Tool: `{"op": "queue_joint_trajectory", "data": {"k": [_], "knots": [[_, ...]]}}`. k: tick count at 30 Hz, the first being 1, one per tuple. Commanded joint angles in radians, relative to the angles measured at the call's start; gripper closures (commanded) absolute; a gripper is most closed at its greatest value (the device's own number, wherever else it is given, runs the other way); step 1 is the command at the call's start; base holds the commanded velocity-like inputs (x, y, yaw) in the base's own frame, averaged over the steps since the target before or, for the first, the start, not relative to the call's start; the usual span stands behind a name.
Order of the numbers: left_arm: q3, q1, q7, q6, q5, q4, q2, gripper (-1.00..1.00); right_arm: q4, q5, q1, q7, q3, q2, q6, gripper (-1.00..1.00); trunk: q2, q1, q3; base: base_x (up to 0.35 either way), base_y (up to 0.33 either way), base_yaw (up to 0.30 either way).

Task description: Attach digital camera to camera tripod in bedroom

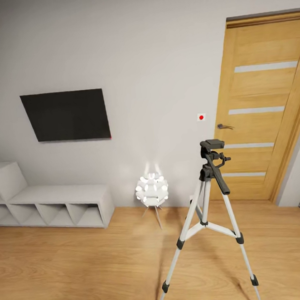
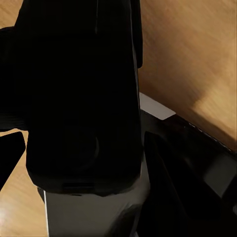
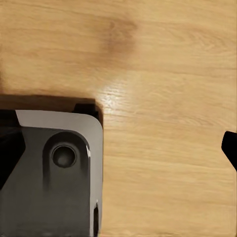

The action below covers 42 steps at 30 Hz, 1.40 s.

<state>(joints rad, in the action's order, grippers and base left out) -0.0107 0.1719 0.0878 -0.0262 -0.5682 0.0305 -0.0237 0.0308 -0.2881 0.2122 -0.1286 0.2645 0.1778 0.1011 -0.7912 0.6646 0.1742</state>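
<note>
**In the bedroom, tripod ahead, camera at the left claw**

Ahead of the robot in the head view, the camera tripod (image 1: 209, 217) stands upright on the light wood floor (image 1: 79, 274), its black head bare and its pan handle slanting down. Behind it are a white lamp (image 1: 152, 190) on thin legs, a wooden door (image 1: 260, 113), white cube shelves (image 1: 50, 202) and a dark wall panel (image 1: 66, 115).

In the left wrist view, a big black boxy body, apparently the digital camera (image 2: 81, 98), sits right up against the left claw. A dark fingertip (image 2: 11, 158) shows on each side of it; whether the claw is clamped on it I cannot tell.

In the right wrist view, the right claw (image 3: 118, 153) stands spread wide with nothing between its dark fingertips (image 3: 230, 148), over bare wood floor. A grey part of the robot's body (image 3: 54, 177) lies below it.
</note>
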Motion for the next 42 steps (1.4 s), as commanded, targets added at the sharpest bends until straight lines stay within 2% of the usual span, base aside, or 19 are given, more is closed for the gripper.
{"op": "queue_joint_trajectory", "data": {"k": [1,19,25,32,42], "knots": [[-0.001,0.0,0.003,-0.003,-0.001,0.002,0.0,1.0,0.003,-0.009,-0.01,-0.002,0.009,0.0,0.006,-1.0,0.006,-0.004,-0.002,0.0,0.0,0.0],[0.001,0.001,0.003,-0.003,-0.004,0.002,0.001,1.0,0.003,-0.01,-0.036,-0.002,0.009,0.001,0.01,-1.0,0.132,-0.073,-0.058,0.0,0.0,0.0],[0.001,0.001,0.003,0.018,-0.004,0.004,0.001,1.0,0.003,-0.007,-0.037,0.0,0.011,-0.001,0.005,-1.0,0.132,-0.073,-0.058,0.0,0.0,0.0],[0.001,0.0,0.003,0.121,-0.008,0.002,0.001,1.0,0.003,-0.005,-0.037,0.004,0.011,-0.001,0.001,-1.0,0.132,-0.073,-0.058,0.0,0.0,0.099],[0.001,0.0,-0.006,0.15,-0.008,0.001,0.001,1.0,0.003,-0.007,-0.037,0.004,0.011,-0.001,0.008,-1.0,0.132,-0.073,-0.058,0.0,0.0,0.255]]}}
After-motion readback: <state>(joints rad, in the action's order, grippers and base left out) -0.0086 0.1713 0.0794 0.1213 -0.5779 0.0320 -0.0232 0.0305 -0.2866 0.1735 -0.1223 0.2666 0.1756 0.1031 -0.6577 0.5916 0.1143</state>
